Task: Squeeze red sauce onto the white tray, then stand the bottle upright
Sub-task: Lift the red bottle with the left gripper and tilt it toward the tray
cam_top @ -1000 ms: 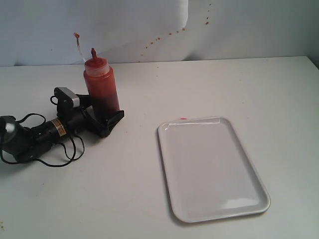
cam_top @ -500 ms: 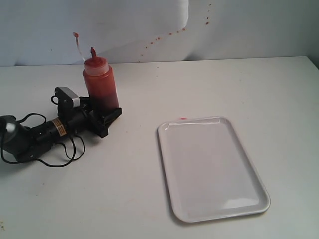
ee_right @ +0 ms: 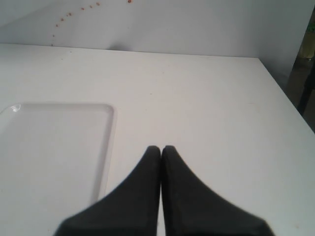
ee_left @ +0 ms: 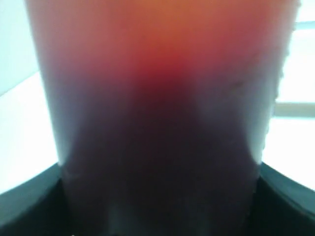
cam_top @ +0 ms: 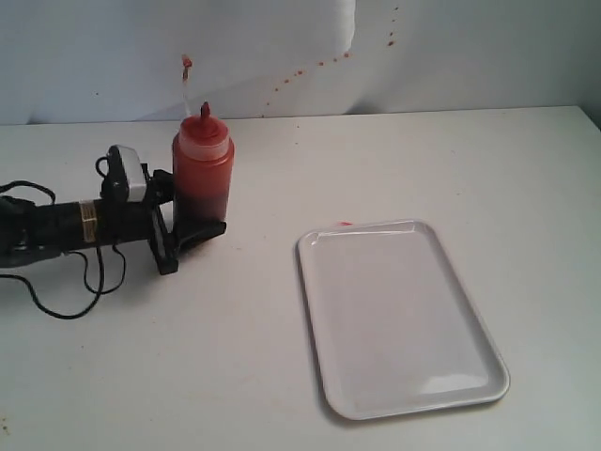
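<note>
The bottle [cam_top: 202, 174] is being lifted off the table at the left, red sauce [cam_top: 200, 188] showing through its wall. Its nozzle points up and the thin tethered tip cap [cam_top: 186, 62] sticks up beside it. My left gripper [cam_top: 192, 224] reaches in from the left and is shut on the bottle's lower part. In the left wrist view the bottle [ee_left: 157, 98] fills the frame between the dark fingers [ee_left: 288, 196]. The white tray [cam_top: 399, 319] lies flat to the right, with nothing on it. My right gripper [ee_right: 161, 148] is shut, holds nothing, and hovers beside the tray [ee_right: 54, 147].
The left arm and its looping cables [cam_top: 56, 230] lie along the table's left side. Small red spatters [cam_top: 282, 86] mark the back wall. A tiny pink mark [cam_top: 345, 224] sits just beyond the tray's far edge. The table's edge [ee_right: 283, 88] runs near the right gripper.
The left jaws closed onto the bottle. Bottle and gripper then shifted slightly to the right, the bottle's top tipped to the right, and the arm swung level. Right gripper unchanged.
</note>
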Available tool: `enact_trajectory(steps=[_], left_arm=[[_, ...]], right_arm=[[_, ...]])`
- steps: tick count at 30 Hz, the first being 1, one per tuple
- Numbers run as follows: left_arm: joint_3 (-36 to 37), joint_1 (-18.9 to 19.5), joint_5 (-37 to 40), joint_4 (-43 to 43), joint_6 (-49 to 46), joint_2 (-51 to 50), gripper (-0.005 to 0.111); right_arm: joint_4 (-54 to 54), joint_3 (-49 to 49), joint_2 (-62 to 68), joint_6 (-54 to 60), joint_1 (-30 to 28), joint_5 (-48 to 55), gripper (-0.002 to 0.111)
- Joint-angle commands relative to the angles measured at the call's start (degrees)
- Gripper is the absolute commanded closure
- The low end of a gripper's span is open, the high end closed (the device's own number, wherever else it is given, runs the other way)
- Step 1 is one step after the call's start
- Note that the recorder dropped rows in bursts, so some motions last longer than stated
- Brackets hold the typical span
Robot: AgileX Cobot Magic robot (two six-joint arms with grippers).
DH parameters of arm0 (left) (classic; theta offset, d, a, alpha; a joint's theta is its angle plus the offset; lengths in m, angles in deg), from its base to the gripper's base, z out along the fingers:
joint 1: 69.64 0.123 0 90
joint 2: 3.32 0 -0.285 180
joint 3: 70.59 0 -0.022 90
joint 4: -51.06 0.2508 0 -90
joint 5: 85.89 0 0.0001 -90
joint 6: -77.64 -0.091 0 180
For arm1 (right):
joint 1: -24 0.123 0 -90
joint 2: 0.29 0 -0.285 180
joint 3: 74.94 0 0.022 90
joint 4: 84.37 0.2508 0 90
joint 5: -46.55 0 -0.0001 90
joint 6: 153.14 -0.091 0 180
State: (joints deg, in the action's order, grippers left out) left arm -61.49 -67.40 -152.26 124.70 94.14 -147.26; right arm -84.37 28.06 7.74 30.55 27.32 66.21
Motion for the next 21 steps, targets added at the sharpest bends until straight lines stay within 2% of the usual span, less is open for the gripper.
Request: enact_trajectory(steps=[1, 4, 10, 14, 17, 21], left_arm=[[-0.1, 1.9, -3.6, 9.9, 6.0, 7.9, 0.107], [1.1, 3.3, -3.6, 16.9, 9.3, 13.7, 0.107], [6.8, 4.5, 0.9, 18.3, 9.1, 23.7, 0.107], [9.0, 4.4, 0.7, 18.9, 13.7, 27.5, 0.107], [9.2, 2.9, 0.7, 21.8, 17.1, 29.4, 0.107], [9.2, -2.1, 3.8, 25.7, 19.3, 31.4, 0.107]], right_arm=[[0.0, -0.2, -0.2, 0.2, 0.1, -0.1, 0.108], [0.0, -0.2, -0.2, 0.2, 0.1, -0.1, 0.108], [0.0, -0.2, -0.2, 0.2, 0.1, -0.1, 0.108], [0.0, -0.2, -0.2, 0.2, 0.1, -0.1, 0.108], [0.0, -0.2, -0.2, 0.2, 0.1, -0.1, 0.108], [0.0, -0.2, -0.2, 0.2, 0.1, -0.1, 0.108]])
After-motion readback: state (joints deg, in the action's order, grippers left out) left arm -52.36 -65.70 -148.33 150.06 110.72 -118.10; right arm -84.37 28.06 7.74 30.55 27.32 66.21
